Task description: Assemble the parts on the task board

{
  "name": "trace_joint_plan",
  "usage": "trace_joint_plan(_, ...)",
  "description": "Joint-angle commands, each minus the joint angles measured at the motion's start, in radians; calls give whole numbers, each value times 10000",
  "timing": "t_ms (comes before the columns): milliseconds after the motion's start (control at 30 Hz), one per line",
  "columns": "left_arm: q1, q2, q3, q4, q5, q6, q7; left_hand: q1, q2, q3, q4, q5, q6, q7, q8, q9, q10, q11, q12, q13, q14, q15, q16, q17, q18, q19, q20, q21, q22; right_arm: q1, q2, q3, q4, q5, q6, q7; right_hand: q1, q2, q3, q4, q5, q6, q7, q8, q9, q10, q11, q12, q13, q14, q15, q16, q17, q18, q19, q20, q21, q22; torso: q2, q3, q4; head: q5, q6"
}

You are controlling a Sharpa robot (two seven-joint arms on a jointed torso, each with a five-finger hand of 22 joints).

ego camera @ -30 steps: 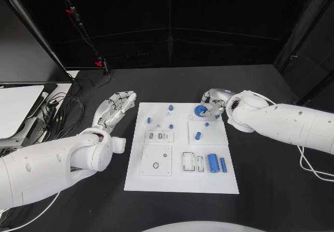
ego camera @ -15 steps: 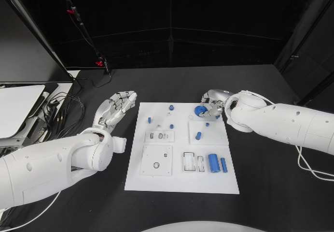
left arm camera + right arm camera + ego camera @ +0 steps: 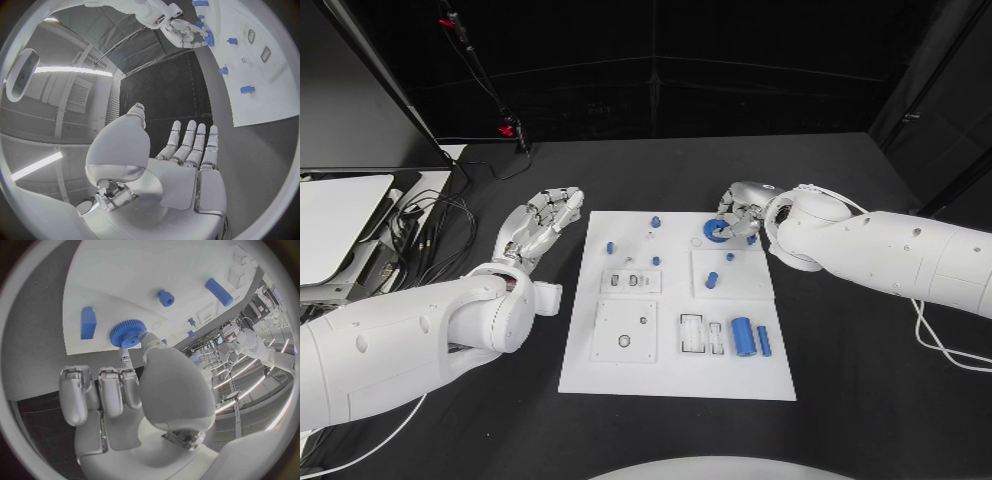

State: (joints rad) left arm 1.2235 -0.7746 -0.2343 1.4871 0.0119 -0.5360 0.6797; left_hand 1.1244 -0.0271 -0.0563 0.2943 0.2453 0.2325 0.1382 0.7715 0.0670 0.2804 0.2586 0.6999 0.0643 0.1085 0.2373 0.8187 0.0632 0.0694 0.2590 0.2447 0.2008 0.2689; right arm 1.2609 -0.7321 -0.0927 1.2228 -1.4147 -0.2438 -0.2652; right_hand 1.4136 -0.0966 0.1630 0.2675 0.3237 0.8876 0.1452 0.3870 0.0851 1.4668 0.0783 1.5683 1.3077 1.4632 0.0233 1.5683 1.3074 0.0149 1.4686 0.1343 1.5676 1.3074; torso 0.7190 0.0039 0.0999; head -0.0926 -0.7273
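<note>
The blue gear (image 3: 715,230) sits at the far right corner of the task board (image 3: 678,375), pinched between the thumb and a finger of the right hand (image 3: 740,213). In the right wrist view the gear (image 3: 127,333) lies close over the white surface, with a small blue peg (image 3: 165,297) and a blue block (image 3: 88,322) near it on the board. Whether the gear is already seated cannot be told. To do this step well, keep the gear's face level with the board, centre its bore over the mount, and lower it straight without tilting. The remaining fingers of the right hand are curled alongside. The left hand (image 3: 540,225) rests off the board's far left edge, fingers extended and together, holding nothing.
</note>
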Motion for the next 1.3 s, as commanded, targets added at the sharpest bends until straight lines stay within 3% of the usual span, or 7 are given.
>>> trace_joint_plan(33,11,0,8,15,-62,70,3368,-10,72,82,2,60,61,1593,-26,-16,-3,53,32,1,-15,77,32,15,90,0,77,31,12,-51,-14,-42,47,-25,29,-61,132,166,116,-35,43,398,-150,-128,-35,1040,-90,25,2631,1076,-91,25,2634,-149,1022,-61,32,2634,1,1,1,9,1)
trace_joint_plan(200,11,-4,8,21,-62,69,3365,-10,72,82,2,60,61,1593,-26,-16,-3,53,32,1,-15,77,32,15,90,0,77,31,12,-58,-68,-42,138,2,-452,162,304,198,280,-212,60,894,-195,-432,-106,1040,-134,25,2631,1076,-135,25,2634,-149,1022,-107,32,2634,2,2,9,31,8)
trace_joint_plan(400,11,-16,8,17,-62,63,3357,3,115,85,0,67,64,1594,-30,-16,-1,56,33,0,-13,83,36,15,91,-5,84,39,15,-63,-181,-39,364,37,-1752,752,390,176,334,-314,81,1060,-197,-581,-130,1040,-136,25,2631,1076,-123,25,2634,-149,1022,-116,32,2634,-5,-1,-13,66,42)
trace_joint_plan(500,11,-12,7,11,-62,66,3351,3,115,85,0,67,64,1594,-30,-16,-1,56,33,0,-13,83,36,15,91,-5,84,39,15,-61,-240,-34,529,115,-2325,1048,426,163,351,-362,81,1154,-199,-636,-132,1040,-139,25,2631,1076,-109,25,2634,-149,1022,-115,32,2634,-8,-5,7,58,43)
trace_joint_plan(667,11,2,7,-3,-62,75,3340,3,115,85,0,67,64,1594,-30,-16,-1,56,33,0,-13,83,36,15,91,-5,84,39,15,-54,-242,-22,811,229,-2897,1369,464,154,370,-411,82,1228,-198,-703,-138,1040,-139,25,2631,1076,-100,25,2634,-149,1022,-111,32,2634,-1,-4,5,75,68)
trace_joint_plan(1000,12,23,6,-19,-62,85,3326,8,139,87,-1,70,64,1594,-33,-16,0,56,33,0,-11,86,38,14,91,-10,89,41,14,-44,299,-8,961,293,-2655,1424,484,148,380,-442,67,1252,-180,-774,-149,1040,-129,25,2631,1076,-91,25,2634,-149,1022,-107,32,2634,2,-4,8,167,62)
trace_joint_plan(1300,13,34,5,-22,-62,86,3318,8,139,87,-1,70,64,1594,-33,-16,0,56,33,0,-11,86,38,14,91,-10,89,41,14,-43,1062,-5,623,276,-2200,1555,485,135,378,-457,44,1267,-167,-827,-156,1040,-116,25,2631,1076,-85,25,2634,-149,1022,-103,32,2634,8,2,11,262,27)
